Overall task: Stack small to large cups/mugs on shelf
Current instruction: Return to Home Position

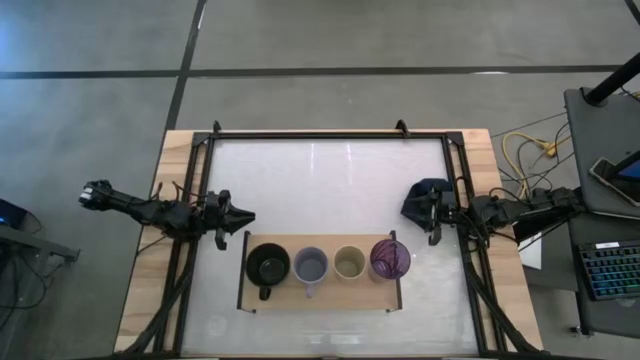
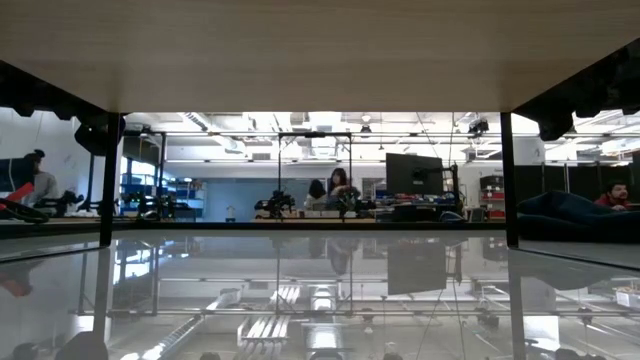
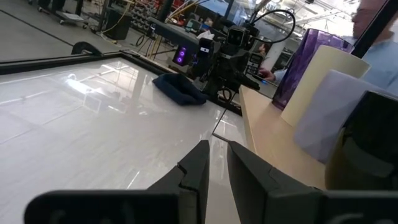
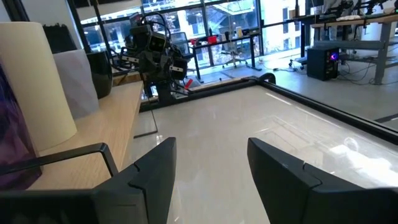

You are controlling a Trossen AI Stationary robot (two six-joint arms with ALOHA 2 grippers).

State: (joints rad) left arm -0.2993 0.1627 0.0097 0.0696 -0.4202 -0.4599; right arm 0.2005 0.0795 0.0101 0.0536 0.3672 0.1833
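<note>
The shelf point(image 1: 320, 292), a light-wood board with black end brackets, lies near the table's front edge. Standing on it in a row, from left to right, are a black mug point(image 1: 268, 266), a grey-lavender mug point(image 1: 311, 266), a cream cup point(image 1: 349, 262) and a purple cup point(image 1: 390, 259), all mouth up. My left gripper point(image 1: 248, 216) hovers level beyond the shelf's left end, with a narrow gap between its fingers point(image 3: 202, 165) and nothing in it. My right gripper point(image 4: 211, 168) hovers level beyond the shelf's right end, partly open and empty.
A dark blue cloth point(image 1: 422, 193) lies on the white tabletop just beside my right gripper, at the right edge. A black frame point(image 1: 330, 134) borders the tabletop. In the low view, people sit at desks point(image 2: 330, 190) in the room behind.
</note>
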